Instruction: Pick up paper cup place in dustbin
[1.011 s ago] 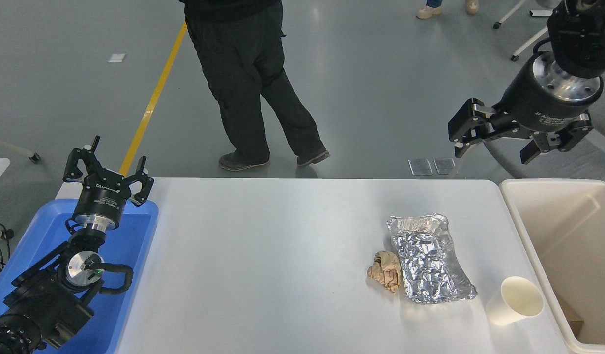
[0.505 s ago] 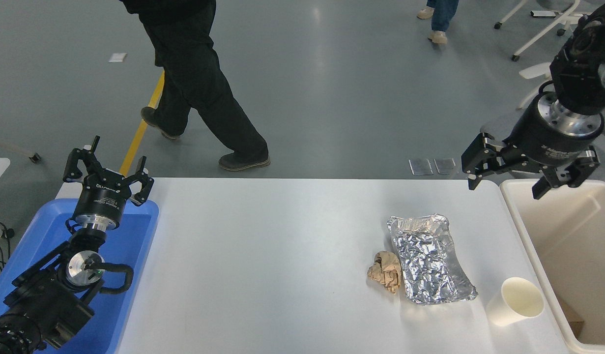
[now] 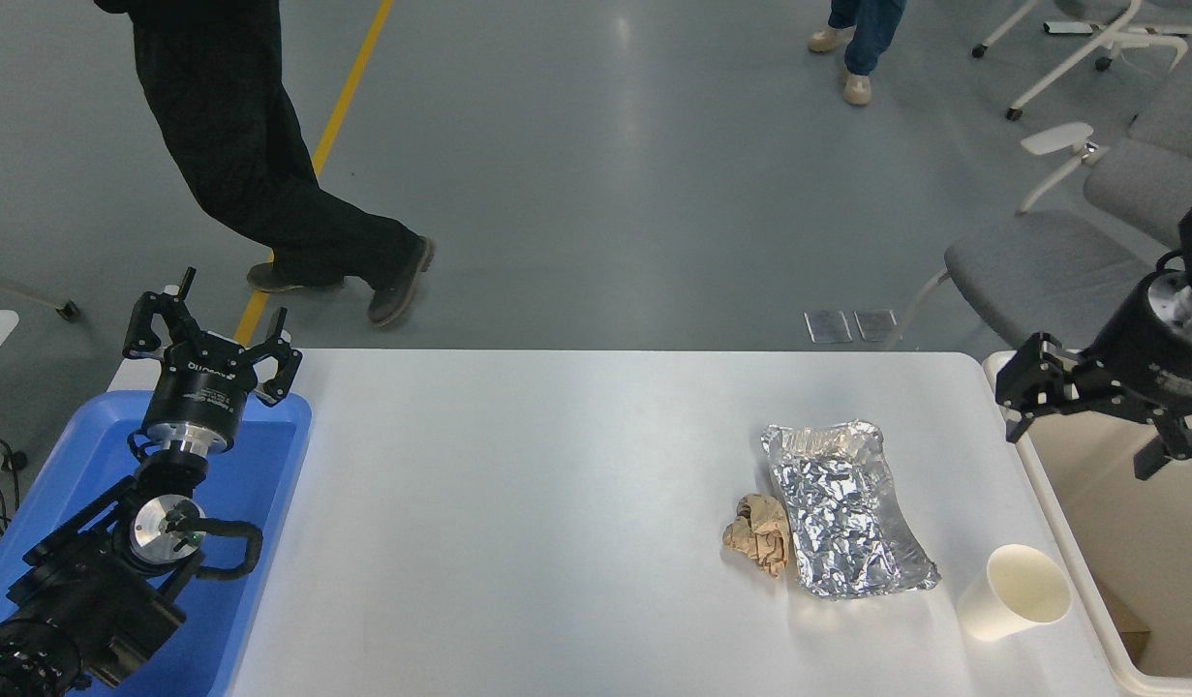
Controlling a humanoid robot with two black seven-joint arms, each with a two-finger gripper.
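— Cup location?
— Paper cup [image 3: 1015, 591] standing upright, white table [image 3: 557, 503], just beside dustbin [image 3: 1060, 528].
— Grippers?
— Right gripper [image 3: 1083, 440] spread wide over the bin's far rim, empty; left gripper [image 3: 211, 341] likewise spread, over blue tray [image 3: 82, 455].

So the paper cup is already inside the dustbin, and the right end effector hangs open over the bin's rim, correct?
Not quite. The head view shows the paper cup on the white table, beside the dustbin, not inside it. The rest holds: the right end effector hangs open over the bin's rim.
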